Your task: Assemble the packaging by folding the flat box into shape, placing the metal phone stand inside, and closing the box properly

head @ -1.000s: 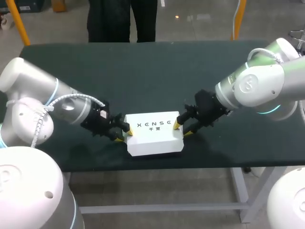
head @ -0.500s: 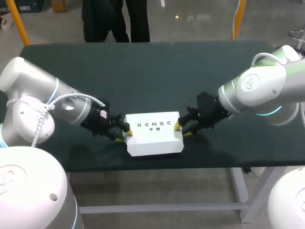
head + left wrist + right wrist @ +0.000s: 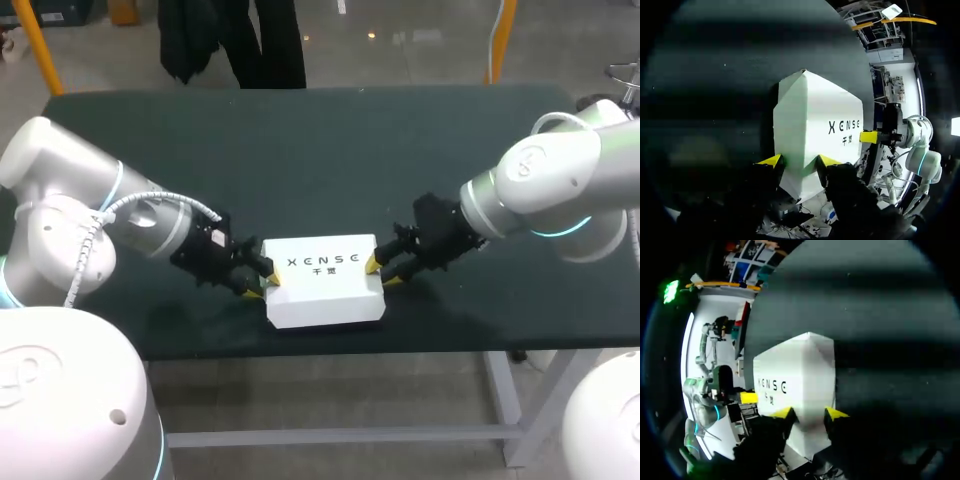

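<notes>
The box [image 3: 322, 290] is white, with dark print on its top face. It is already folded into shape and its top is closed. It lies flat in the lower middle of the head view, near the front edge of the table [image 3: 300, 150], between my left gripper [image 3: 261, 282] and my right gripper [image 3: 381, 271].

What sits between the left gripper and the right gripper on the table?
The white box, closed; head view shows left gripper and right gripper at its opposite ends.
</notes>
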You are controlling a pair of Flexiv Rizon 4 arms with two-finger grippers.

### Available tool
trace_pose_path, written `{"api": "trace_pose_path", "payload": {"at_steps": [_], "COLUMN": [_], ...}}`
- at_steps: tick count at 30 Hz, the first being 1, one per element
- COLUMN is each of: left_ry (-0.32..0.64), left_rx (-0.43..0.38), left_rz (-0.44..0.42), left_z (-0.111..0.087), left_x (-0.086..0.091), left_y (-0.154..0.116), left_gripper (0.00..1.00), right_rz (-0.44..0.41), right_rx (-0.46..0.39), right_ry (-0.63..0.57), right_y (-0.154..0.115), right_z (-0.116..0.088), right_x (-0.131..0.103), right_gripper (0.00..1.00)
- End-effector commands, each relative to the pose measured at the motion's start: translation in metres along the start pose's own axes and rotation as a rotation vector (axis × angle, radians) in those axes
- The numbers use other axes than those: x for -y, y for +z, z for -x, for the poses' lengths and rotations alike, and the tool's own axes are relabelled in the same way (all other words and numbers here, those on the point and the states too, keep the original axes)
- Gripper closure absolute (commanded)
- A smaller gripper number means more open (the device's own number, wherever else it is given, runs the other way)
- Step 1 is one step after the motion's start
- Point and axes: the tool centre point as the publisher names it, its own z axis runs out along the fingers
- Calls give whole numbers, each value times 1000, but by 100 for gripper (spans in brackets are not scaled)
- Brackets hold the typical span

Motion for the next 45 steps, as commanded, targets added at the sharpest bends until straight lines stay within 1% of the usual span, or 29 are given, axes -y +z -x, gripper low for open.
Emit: {"api": "trace_pose_path", "payload": {"at_steps": [1, 7, 15, 22, 30, 45], "left_ry": [-15, -30, -44, -61, -78, -102], "left_rx": [10, 21, 18, 18, 14, 19], "left_rz": [19, 35, 47, 68, 83, 91], "left_z": [-3, -5, -5, -4, -5, -7], "left_x": [4, 6, 8, 10, 12, 14], "left_y": [4, 3, 0, -3, -7, -7], "left_gripper": [54, 53, 54, 54, 50, 52], "right_rz": [-15, -20, -26, -46, -58, -80], "right_rx": [-8, -5, 0, 1, 0, 4], "right_ry": [6, 13, 25, 44, 61, 100], "right_y": [10, 7, 4, 4, 1, 1], "right_z": [-1, -4, -7, -7, -8, -10], "right_x": [0, 0, -2, -4, -6, -10], "right_gripper": [56, 56, 55, 54, 53, 52]}}
